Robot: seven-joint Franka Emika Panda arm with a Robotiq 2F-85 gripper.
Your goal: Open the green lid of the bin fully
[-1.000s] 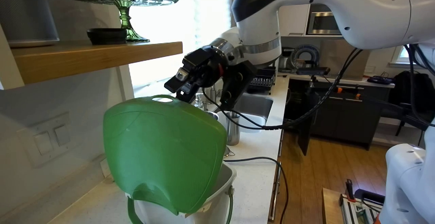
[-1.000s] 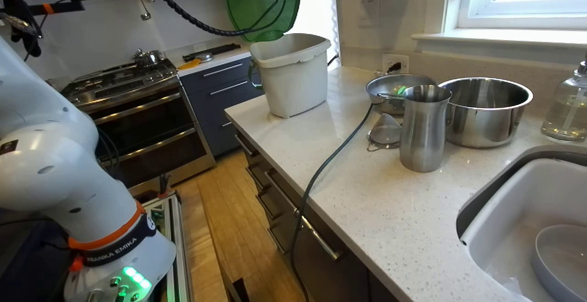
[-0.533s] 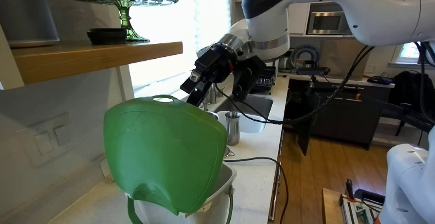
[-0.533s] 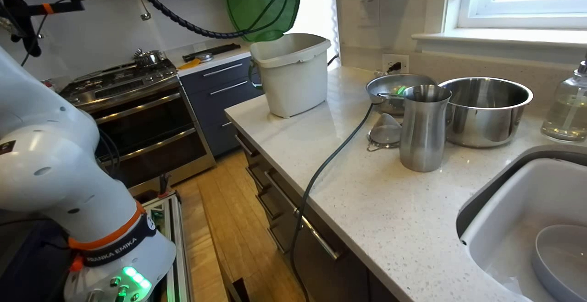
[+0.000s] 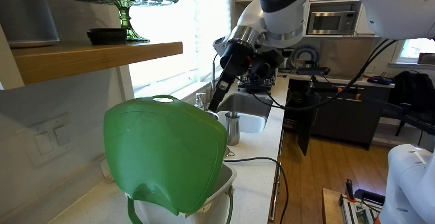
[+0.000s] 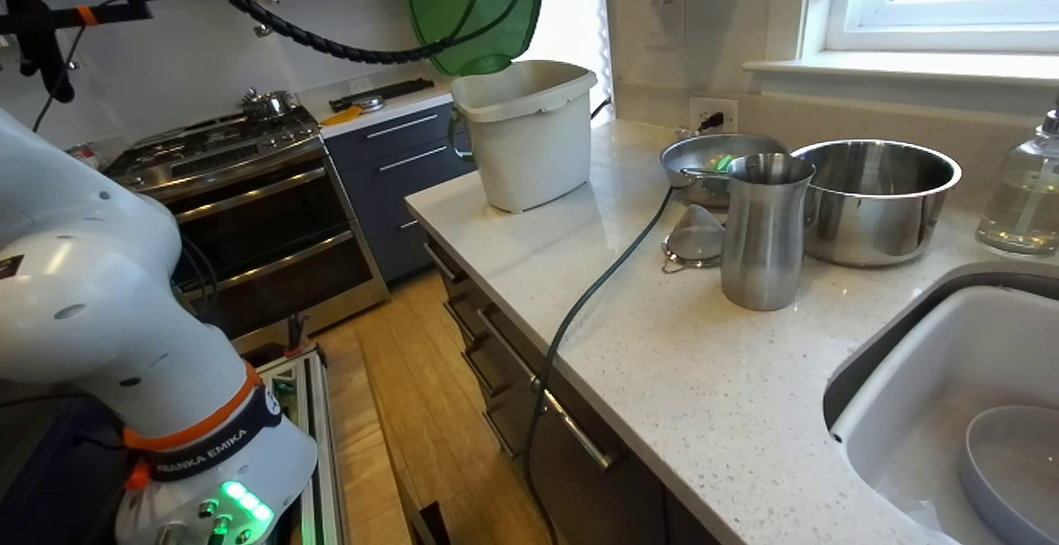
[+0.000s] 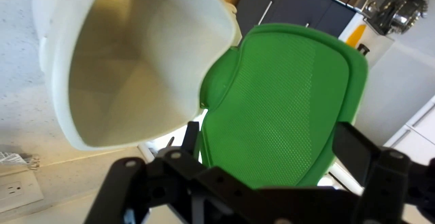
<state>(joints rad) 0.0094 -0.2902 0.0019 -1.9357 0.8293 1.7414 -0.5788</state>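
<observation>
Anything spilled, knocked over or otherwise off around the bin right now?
No spill or damage shows; the bin stands upright with its green lid raised. One oddity: a dark cord lies across the counter and hangs over its edge, where it could perhaps snag.

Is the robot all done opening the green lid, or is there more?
Nearly finished, it looks like. Done: the green lid stands up and the bin is uncovered, its inside showing in the wrist view. In hand: nothing; the jaws are open, not gripping the lid. Left: maybe one last push back; I can't tell whether the lid tips any further.
</observation>
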